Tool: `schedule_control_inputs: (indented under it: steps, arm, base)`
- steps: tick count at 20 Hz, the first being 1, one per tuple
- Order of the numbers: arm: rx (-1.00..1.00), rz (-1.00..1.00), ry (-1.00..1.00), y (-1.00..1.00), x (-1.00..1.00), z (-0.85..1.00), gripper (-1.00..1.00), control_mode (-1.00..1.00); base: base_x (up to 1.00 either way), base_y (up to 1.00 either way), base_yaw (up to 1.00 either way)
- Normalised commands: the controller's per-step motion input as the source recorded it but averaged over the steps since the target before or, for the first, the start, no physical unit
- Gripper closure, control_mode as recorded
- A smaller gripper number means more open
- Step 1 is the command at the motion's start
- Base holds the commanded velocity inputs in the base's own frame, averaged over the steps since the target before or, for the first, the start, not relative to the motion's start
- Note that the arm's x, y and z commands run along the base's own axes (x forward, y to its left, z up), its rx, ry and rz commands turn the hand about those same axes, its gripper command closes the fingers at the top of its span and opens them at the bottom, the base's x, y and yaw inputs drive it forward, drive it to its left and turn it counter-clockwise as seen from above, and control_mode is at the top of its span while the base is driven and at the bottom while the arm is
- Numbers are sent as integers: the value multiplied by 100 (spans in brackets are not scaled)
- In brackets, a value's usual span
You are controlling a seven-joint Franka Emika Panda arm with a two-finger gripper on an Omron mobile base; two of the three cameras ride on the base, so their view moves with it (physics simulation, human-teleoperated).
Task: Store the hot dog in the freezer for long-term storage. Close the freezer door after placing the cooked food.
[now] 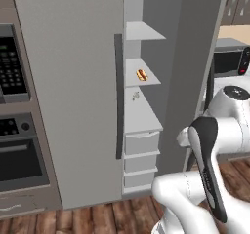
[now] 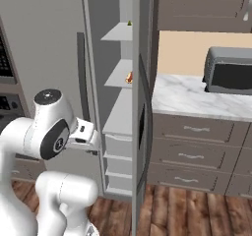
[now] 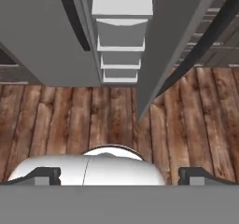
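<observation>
The hot dog (image 1: 141,75) lies on a white middle shelf inside the open freezer (image 1: 141,116); from the right base it peeks past the door edge as a small tan and red hot dog (image 2: 129,76). The freezer door (image 1: 193,57) stands swung open to the right, edge-on in the right base view (image 2: 138,107). My gripper (image 3: 119,176) is open and holds nothing, its fingertips (image 3: 44,175) wide apart. It hangs low in front of the freezer drawers (image 3: 121,31), below the hot dog's shelf and apart from it. The hand (image 2: 83,134) sits directly in front of the drawers.
The wider grey door (image 1: 68,82) with its dark handle (image 1: 118,96) is shut on the left. A black wall oven (image 1: 14,155) stands further left. A toaster oven (image 2: 229,70) sits on the marble counter (image 2: 187,97) at right. Wood floor (image 3: 93,120) lies below.
</observation>
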Motion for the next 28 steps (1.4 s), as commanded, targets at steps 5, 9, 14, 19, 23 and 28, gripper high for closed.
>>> schedule_control_inputs:
  steps: [5,9,14,19,23,28]
  arm:
    - [18,24,-18,-97,30,0,-100,-100]
    - [15,19,-2,-82,43,-7,-100,-100]
    - [8,39,-22,-66,59,0,-100,-100]
    - [0,38,-41,-57,41,-6,-100,-100]
    - [2,34,-4,-45,80,-4,-100,-100]
    - [5,24,0,-44,72,0,-100,-100]
  base:
    - [0,0,0]
    - [0,0,0]
    - [0,0,0]
    - [0,0,0]
    - [0,0,0]
    - [0,0,0]
